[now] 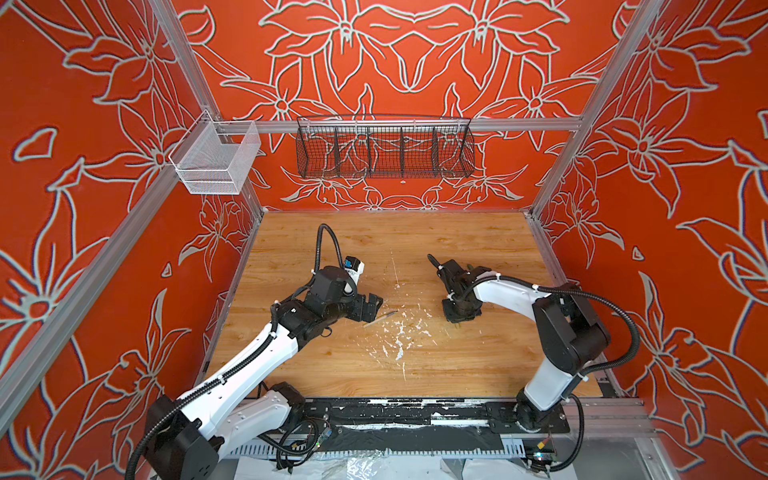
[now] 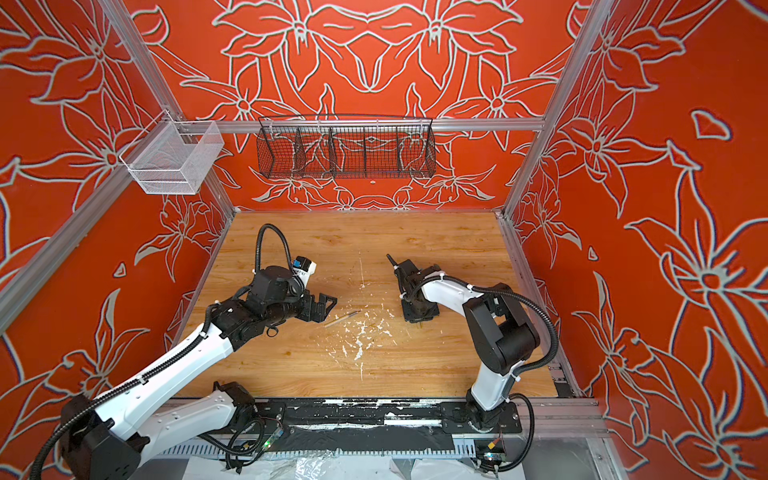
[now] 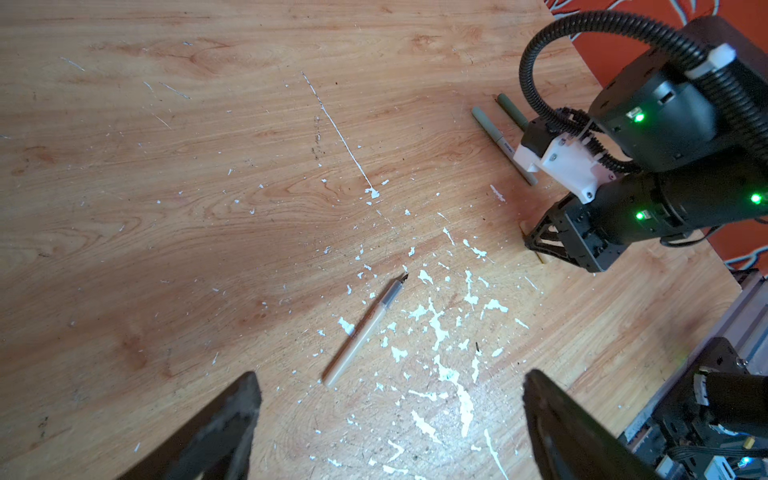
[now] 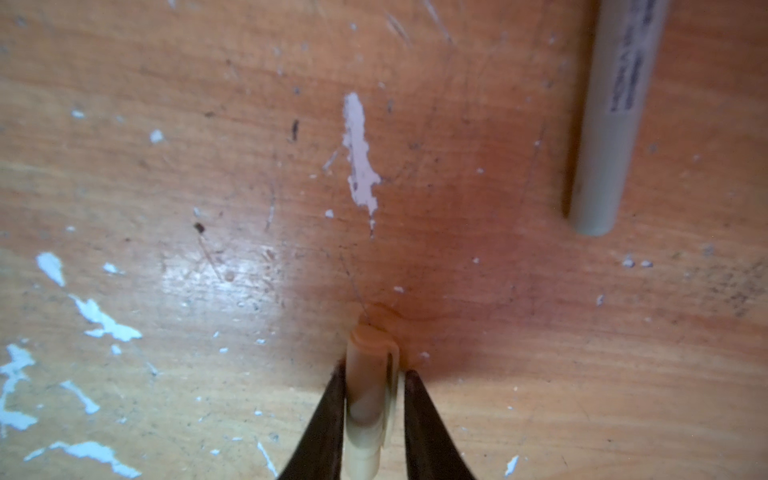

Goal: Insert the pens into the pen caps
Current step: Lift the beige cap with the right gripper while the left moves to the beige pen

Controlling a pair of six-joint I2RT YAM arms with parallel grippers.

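Note:
A beige pen [image 3: 365, 328] with a dark metallic tip lies uncapped among white flecks on the wooden table, visible in both top views [image 1: 380, 318] [image 2: 343, 319]. My left gripper [image 3: 390, 384] hovers just short of its blunt end, open wide and empty, also seen from above [image 1: 368, 307]. My right gripper [image 4: 374, 376] points down at the table [image 1: 457, 318] and is part open around a beige pen cap [image 4: 368, 399], whose end touches the wood. Two green pens, one pale [image 3: 494, 133] and one darker [image 3: 512, 110], lie side by side beyond the right gripper, partly hidden by its wrist. The pale one [image 4: 606, 124] also shows in the right wrist view.
White paint flecks [image 1: 401, 332] are scattered over the table's middle. A black wire basket [image 1: 384, 147] and a white mesh basket [image 1: 216, 160] hang on the rear frame. A black rail [image 1: 395, 415] runs along the table's front edge.

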